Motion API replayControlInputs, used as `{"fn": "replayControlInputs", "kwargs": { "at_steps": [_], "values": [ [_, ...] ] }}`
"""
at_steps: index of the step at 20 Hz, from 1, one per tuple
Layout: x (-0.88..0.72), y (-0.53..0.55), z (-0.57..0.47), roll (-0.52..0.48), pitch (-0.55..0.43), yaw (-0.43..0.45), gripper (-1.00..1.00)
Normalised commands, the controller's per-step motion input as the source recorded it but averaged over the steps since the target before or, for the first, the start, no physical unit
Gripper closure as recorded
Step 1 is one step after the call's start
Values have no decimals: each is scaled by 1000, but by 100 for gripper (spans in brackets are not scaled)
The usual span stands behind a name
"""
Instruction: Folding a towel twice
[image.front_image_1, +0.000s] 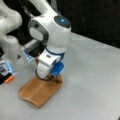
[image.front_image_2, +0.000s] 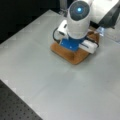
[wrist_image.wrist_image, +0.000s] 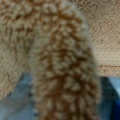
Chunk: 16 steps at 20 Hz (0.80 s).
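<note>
The orange-brown towel (image.front_image_1: 37, 93) lies on the grey table (image.front_image_1: 95, 82) as a small folded rectangle, with its near edge curling a little. My gripper (image.front_image_1: 48, 77) is closed on the towel's far edge, and the white and blue hand covers its fingers. In a front view the hand (image.front_image_2: 71, 42) hides most of the towel (image.front_image_2: 75, 57). The wrist view is filled with terry cloth. A raised ridge of towel (wrist_image.wrist_image: 65, 62) runs up the middle between blue parts at the bottom corners, so the cloth looks pinched in the gripper.
The arm's white base (image.front_image_1: 10, 45) stands at a front view's left, with a small orange object (image.front_image_1: 9, 79) beside it. A black perforated board (image.front_image_2: 15, 105) borders the table at a front view's bottom left. Bare grey table (image.front_image_2: 50, 82) stretches around the towel.
</note>
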Motion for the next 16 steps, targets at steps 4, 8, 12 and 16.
{"fn": "replayControlInputs", "kwargs": {
  "at_steps": [4, 8, 12, 16],
  "values": [
    [175, -207, -17, -60, 24, 221, 100],
    [190, -266, -44, -60, 0, 203, 100],
    [171, -383, -57, -44, 18, 208, 100],
    [165, -335, -37, -19, 33, 208, 100]
  ]
}}
